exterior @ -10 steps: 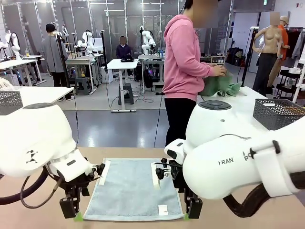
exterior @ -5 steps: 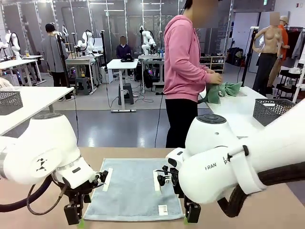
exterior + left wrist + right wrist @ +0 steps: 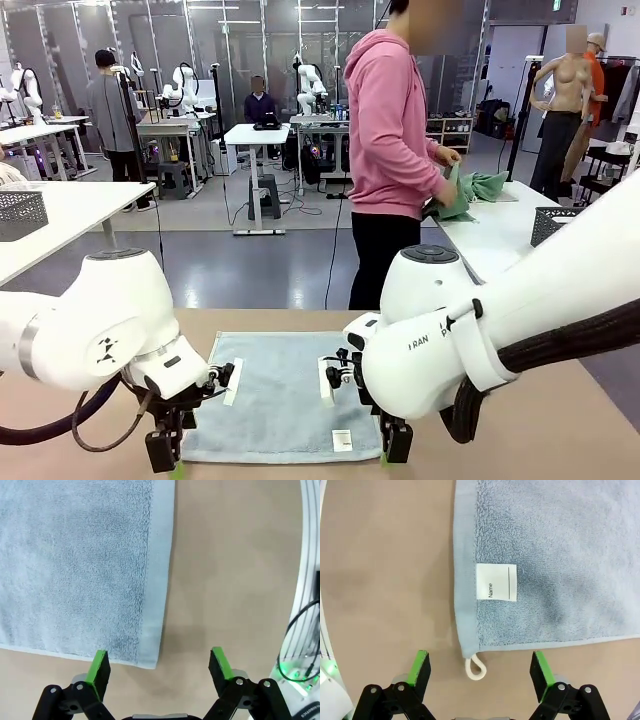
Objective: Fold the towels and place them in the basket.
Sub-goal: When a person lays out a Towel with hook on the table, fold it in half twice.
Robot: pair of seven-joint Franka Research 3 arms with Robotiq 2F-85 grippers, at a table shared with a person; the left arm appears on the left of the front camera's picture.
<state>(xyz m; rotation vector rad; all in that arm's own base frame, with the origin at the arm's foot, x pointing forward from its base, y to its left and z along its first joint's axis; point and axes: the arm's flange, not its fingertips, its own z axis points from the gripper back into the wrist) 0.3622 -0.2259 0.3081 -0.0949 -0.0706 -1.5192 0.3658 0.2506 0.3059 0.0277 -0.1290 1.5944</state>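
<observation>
- Blue towel [image 3: 280, 395] lies flat and unfolded on the tan table [image 3: 260, 320], between the two arms.
- Left gripper [image 3: 165, 460] hangs over the towel's near-left corner, fingers spread wide, gripping nothing.
- Left wrist view: the towel [image 3: 75, 565] corner lies between the green pads [image 3: 100, 662]. One pad is over the towel's edge and the other is over bare table [image 3: 225, 555].
- Right gripper [image 3: 393, 450] hangs over the near-right corner, fingers likewise spread and empty.
- Right wrist view: the towel [image 3: 560, 555] corner and its white loop [image 3: 475, 668] sit in the gap of the right gripper [image 3: 479, 665].
- White tag [image 3: 496, 582] printed "Name" lies just inside the hem near that corner.
- Person [image 3: 390, 130] in a pink hoodie stands beyond the far edge, side-on, both hands on a green cloth [image 3: 470, 190] at another table.
</observation>
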